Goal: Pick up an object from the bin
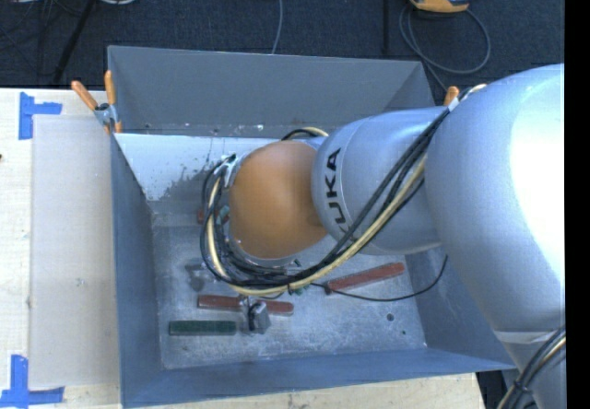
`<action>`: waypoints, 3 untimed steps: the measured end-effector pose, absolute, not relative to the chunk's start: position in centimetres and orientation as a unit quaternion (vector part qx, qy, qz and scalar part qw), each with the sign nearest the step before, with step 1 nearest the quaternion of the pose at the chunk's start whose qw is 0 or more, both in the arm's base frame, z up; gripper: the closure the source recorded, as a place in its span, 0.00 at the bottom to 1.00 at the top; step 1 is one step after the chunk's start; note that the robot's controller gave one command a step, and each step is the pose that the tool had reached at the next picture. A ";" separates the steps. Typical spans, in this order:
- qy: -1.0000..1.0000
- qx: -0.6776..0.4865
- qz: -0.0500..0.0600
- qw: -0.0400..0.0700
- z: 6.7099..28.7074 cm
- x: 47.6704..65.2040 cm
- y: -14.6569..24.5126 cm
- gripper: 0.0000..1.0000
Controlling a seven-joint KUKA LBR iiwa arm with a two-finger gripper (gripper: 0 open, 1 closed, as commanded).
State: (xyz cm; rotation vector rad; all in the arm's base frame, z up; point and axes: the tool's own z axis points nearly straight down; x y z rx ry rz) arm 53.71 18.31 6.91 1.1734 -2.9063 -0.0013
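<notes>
Bin [138,241] of grey metal slopes down to a flat floor. Arm [461,214] leans in over its right edge, orange wrist cover [272,200] above mid-floor, probably so the tool comes straight down. Reddish-brown stick [218,302] lies near the front edge, long axis left to right along it. Gripper [255,316] sits over its right half; apart or together, I cannot tell.

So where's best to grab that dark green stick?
Probably grip the green stick at its middle, from straight above, across its narrow width: it lies flat, long and thin, with bare bin floor along both long sides.
</notes>
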 end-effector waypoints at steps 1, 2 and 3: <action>-0.926 0.377 -0.001 0.000 7.0 53.6 19.8 0.00; -0.911 0.412 0.000 -0.001 7.0 56.1 17.4 0.00; -0.912 0.411 -0.001 0.000 7.0 56.0 17.6 1.00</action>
